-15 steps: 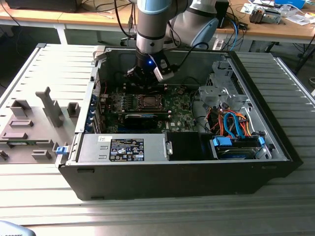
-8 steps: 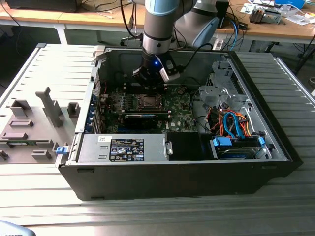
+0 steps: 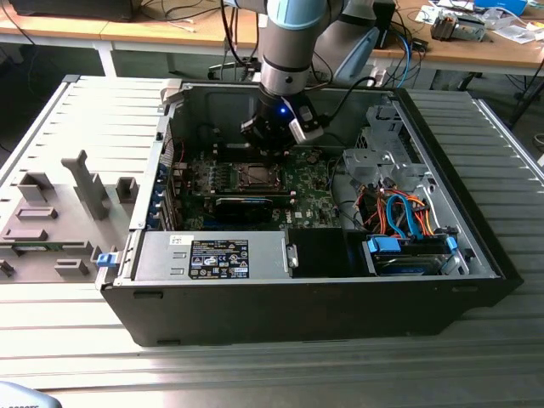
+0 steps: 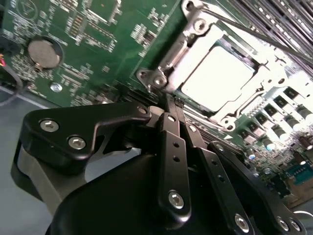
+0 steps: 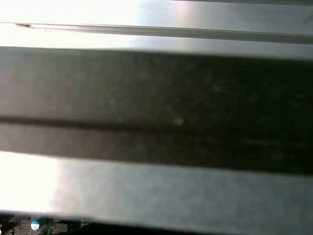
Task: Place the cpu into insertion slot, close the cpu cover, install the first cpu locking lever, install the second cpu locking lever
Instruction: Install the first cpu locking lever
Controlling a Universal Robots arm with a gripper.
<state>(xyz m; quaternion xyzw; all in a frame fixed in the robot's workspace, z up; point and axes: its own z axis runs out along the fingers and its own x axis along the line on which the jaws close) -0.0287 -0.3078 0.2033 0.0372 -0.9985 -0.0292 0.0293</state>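
— Well, where's the cpu [image 4: 222, 78]?
— Pale, glaring square under the silver cpu cover [image 4: 176, 58], at one o'clock from the gripper [image 4: 172, 105].
— Pincer?
— Clenched, empty, touching the socket's edge; coin battery [image 4: 44, 53] at ten o'clock.

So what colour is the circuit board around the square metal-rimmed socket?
Green circuit board, clearest in the second wrist view.

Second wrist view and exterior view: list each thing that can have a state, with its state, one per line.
cpu: seated in the insertion slot, pale face up.
cpu cover: closed flat around the cpu.
insertion slot: occupied.
pincer: shut, empty, tips at the cover's edge.
computer case: lying on its side, side panel off.
coin battery: seated in its holder.
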